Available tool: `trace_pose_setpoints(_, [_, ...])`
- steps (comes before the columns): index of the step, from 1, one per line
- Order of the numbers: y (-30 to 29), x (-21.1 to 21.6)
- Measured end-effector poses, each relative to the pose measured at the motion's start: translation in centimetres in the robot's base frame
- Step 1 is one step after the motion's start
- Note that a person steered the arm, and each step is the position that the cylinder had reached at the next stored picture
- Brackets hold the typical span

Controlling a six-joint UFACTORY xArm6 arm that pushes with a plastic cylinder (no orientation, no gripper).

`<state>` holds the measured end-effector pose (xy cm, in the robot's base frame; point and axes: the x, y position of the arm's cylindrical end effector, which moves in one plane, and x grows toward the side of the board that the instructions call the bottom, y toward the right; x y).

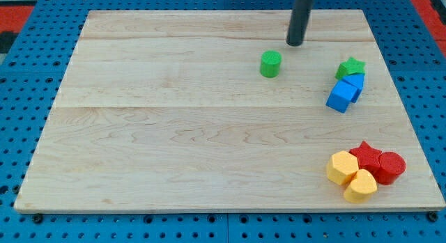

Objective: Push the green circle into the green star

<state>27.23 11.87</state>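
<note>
The green circle point(270, 64) stands on the wooden board in the upper middle-right. The green star point(350, 67) lies to its right, near the board's right edge, apart from the circle. My tip point(295, 43) is a dark rod end just above and to the right of the green circle, not touching it, and well left of the star.
Two blue blocks point(345, 90) sit touching just below the green star. At the lower right lie a yellow hexagon point(342, 167), a yellow heart-like block point(361, 186), a red star point(366, 158) and a red circle point(390, 166), clustered together. The board's edge point(230, 209) runs along the bottom.
</note>
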Motion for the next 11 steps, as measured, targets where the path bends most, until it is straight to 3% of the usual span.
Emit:
trace_pose_setpoints(1, [-3.2, -1.3])
trace_pose_setpoints(3, [-9.3, 3.5])
trace_pose_setpoints(4, [-9.6, 5.2])
trace_pose_setpoints(7, [-1.2, 7.7])
trace_pose_setpoints(11, [3.5, 9.2])
